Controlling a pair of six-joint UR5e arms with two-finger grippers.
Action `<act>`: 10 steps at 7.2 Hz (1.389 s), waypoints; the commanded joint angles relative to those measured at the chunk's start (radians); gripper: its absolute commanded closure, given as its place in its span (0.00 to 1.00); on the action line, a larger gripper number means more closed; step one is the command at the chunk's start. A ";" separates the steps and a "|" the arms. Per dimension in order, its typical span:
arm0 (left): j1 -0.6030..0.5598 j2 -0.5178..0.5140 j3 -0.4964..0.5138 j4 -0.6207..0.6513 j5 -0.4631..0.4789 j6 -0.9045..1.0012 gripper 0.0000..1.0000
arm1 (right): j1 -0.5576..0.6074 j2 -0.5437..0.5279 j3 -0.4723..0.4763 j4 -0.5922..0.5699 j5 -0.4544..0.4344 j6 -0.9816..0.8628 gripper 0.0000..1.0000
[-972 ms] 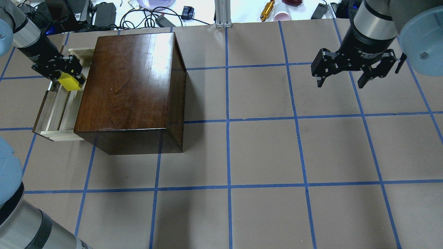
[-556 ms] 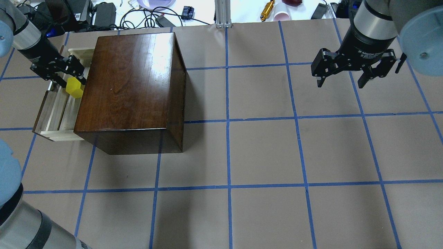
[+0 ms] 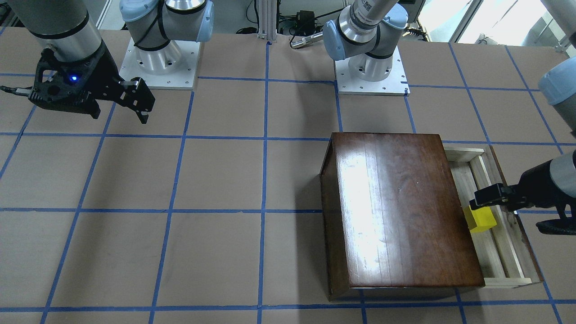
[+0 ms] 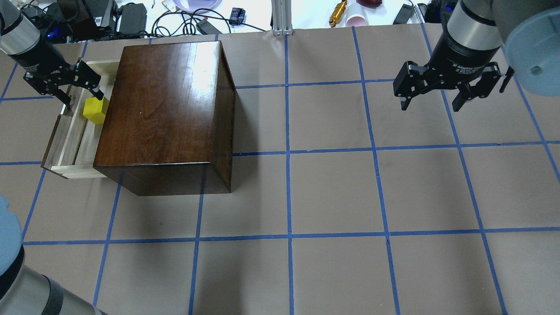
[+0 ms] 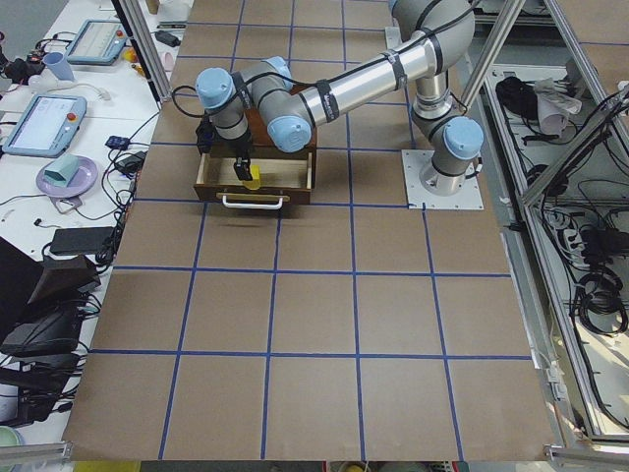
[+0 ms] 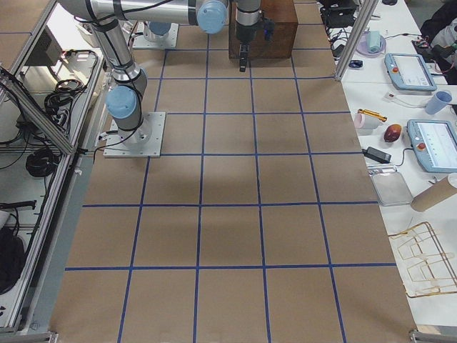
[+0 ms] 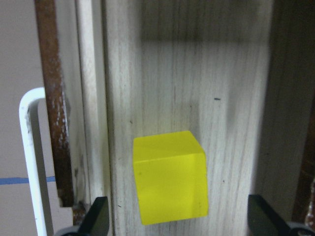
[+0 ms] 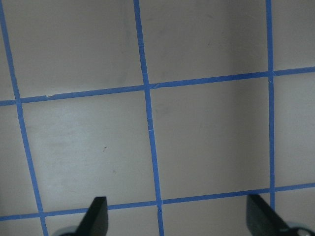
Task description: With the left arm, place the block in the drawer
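The yellow block (image 4: 95,110) (image 3: 480,219) lies on the pale wood floor of the pulled-out drawer (image 4: 69,140) (image 3: 500,254), close against the dark brown box (image 4: 162,105) (image 3: 400,207). My left gripper (image 4: 85,100) (image 3: 506,213) hangs open just above the block without touching it. In the left wrist view the block (image 7: 170,177) sits free between the two spread fingertips (image 7: 96,219), and the drawer's white handle (image 7: 29,157) runs along the left edge. My right gripper (image 4: 431,107) (image 3: 119,117) is open and empty over bare table at the far right.
The box stands tall beside the drawer, right next to the left gripper. Behind the table's far edge are cables, a cup (image 4: 356,19) and an aluminium post (image 4: 282,17). The two arm bases (image 3: 157,58) (image 3: 371,67) sit on the robot's side of the table.
The left gripper was shut on the block over the drawer; it has opened, the block now rests in the drawer, and the gripper has drawn up and back. The right arm is unmoved.
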 commanded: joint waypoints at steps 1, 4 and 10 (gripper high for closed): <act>-0.011 0.051 0.028 -0.035 0.007 -0.035 0.00 | -0.002 0.000 0.000 0.000 0.000 0.000 0.00; -0.075 0.123 0.061 -0.074 0.013 -0.071 0.00 | 0.000 0.000 0.000 0.000 0.000 0.000 0.00; -0.335 0.214 -0.004 -0.074 0.052 -0.353 0.00 | 0.000 0.000 0.000 0.000 0.000 0.000 0.00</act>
